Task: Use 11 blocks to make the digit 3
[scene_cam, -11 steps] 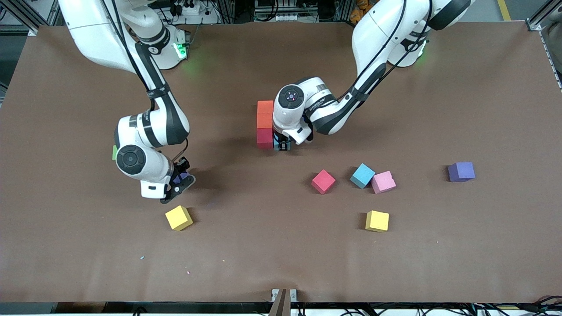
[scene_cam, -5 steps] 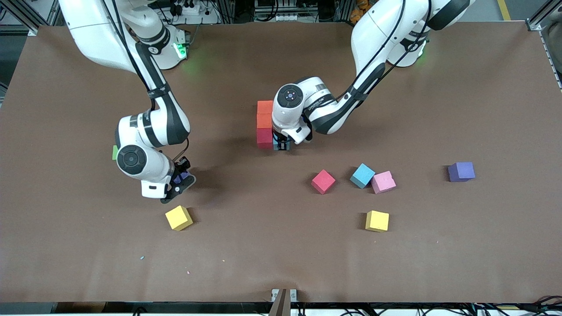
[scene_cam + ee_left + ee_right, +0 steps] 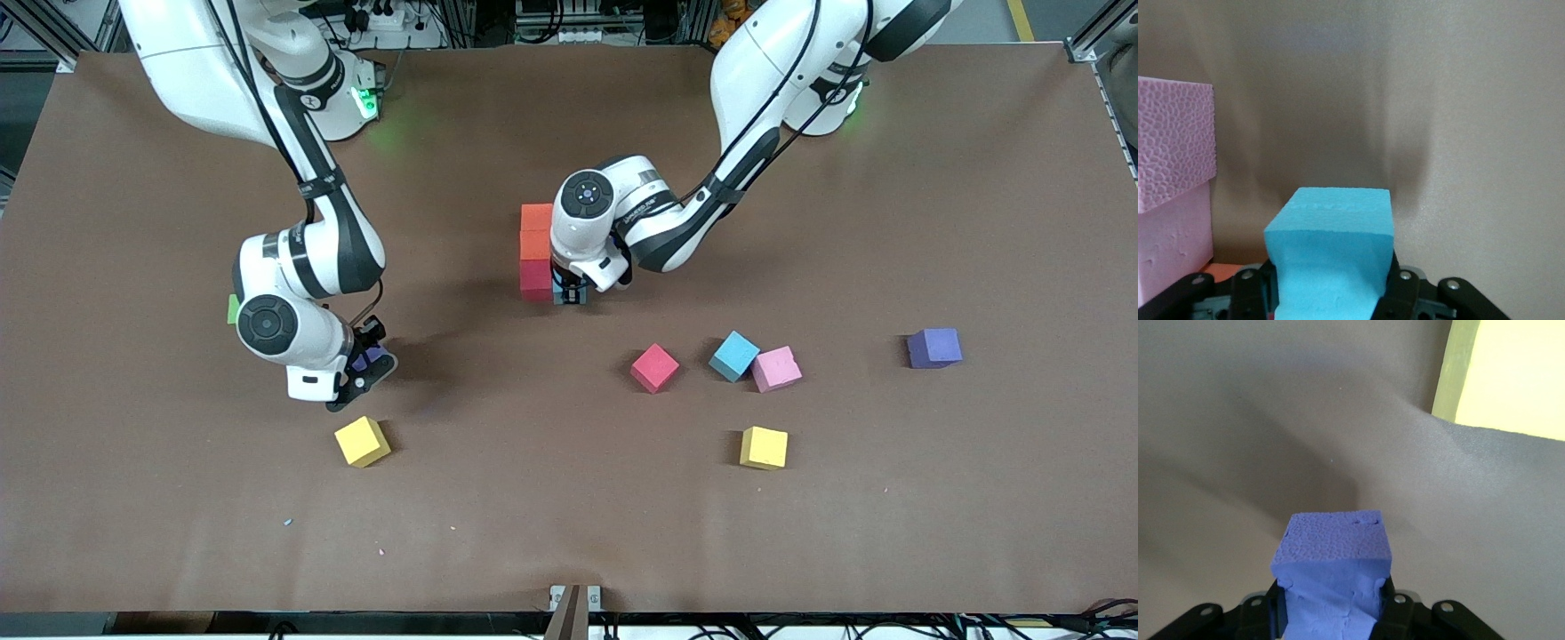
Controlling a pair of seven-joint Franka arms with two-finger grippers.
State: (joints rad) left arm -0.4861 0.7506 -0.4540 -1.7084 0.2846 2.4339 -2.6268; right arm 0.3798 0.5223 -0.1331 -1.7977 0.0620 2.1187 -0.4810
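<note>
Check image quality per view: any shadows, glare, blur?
Front view: sharp, even light, soft arm shadows on the table, green glow by both bases. Left wrist view: light blue block crisp, dark shadow streak above it. Right wrist view: purple block crisp, yellow block overexposed and blurred.

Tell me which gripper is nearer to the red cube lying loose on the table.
Left. The left gripper, shut on a light blue cube, is by the column of cubes, near the red cube. The right gripper holds a purple cube toward the right arm's end.
</note>
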